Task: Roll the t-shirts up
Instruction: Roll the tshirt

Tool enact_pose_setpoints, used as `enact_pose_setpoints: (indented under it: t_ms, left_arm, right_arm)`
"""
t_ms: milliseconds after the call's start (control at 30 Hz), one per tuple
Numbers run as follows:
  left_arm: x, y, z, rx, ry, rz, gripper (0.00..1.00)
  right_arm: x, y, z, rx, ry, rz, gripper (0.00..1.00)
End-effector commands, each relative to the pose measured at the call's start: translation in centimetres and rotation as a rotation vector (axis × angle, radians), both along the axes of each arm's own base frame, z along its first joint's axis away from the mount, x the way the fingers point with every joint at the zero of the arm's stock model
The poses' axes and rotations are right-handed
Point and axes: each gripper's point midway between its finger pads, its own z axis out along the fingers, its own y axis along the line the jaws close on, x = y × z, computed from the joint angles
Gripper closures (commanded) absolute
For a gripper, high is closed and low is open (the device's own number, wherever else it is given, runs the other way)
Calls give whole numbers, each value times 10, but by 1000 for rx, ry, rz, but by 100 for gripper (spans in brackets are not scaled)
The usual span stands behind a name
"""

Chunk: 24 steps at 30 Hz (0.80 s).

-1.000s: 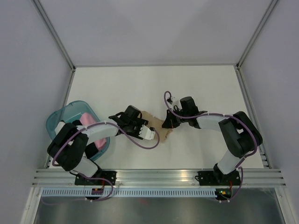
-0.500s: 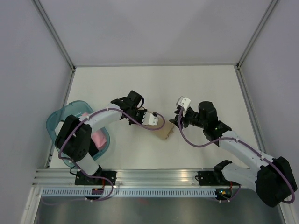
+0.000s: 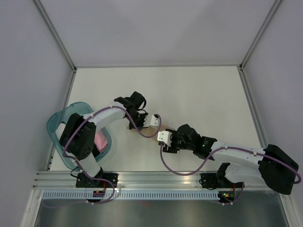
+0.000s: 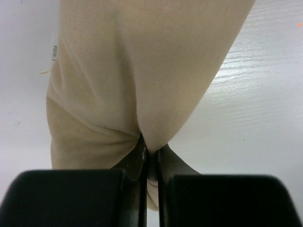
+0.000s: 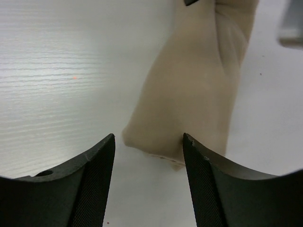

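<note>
one tan t-shirt (image 4: 142, 71), gathered into a narrow bundle, is found at the near middle of the table (image 5: 57, 71), between the two grippers. the left gripper (image 4: 149, 156) is clamped shut on a pinch of its cloth. the right gripper (image 5: 148, 138) is held spread, nothing gripped. the bundle's blunt end is seen just ahead of the right tips, long axis running away toward the left gripper. judged: that end is best taken by the right arm.

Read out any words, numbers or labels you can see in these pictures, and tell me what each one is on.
"S 160/80A": tiny sideways print at the left edge of the tan fabric t-shirt, left wrist view. The first character could be a 5, and whether the print is on the cloth itself is hard to tell.
No other text is legible in any view.
</note>
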Motion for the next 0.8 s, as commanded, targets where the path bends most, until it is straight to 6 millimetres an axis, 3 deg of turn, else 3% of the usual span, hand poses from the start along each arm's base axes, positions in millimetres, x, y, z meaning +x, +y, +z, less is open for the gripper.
enact_pose_setpoints:
  t_ms: [0, 233, 533, 633, 667, 700, 733, 767]
  left_arm:
    - [-4, -10, 9, -40, 54, 45, 98]
    - [-9, -8, 7, -38, 72, 62, 97]
    - [-7, -2, 6, -20, 47, 42, 96]
    - [-8, 2, 5, -15, 39, 34, 92]
    - [-8, 2, 7, -17, 33, 33, 84]
    - [-8, 2, 8, -23, 33, 32, 79]
    - [-9, 2, 9, -25, 30, 30, 72]
    - [-8, 3, 11, -27, 22, 42, 56]
  right_arm:
    - [3, 20, 1, -15, -80, 7, 35]
    - [11, 14, -9, -36, -131, -42, 32]
    - [25, -5, -48, -254, -102, -92, 35]
    - [28, -3, -50, -264, -70, -93, 47]
    - [29, -2, -50, -262, -61, -92, 56]
    - [31, 3, -46, -251, -55, -96, 73]
    - [30, 1, -52, -275, -37, -91, 79]
    - [30, 0, -54, -285, -31, -93, 89]
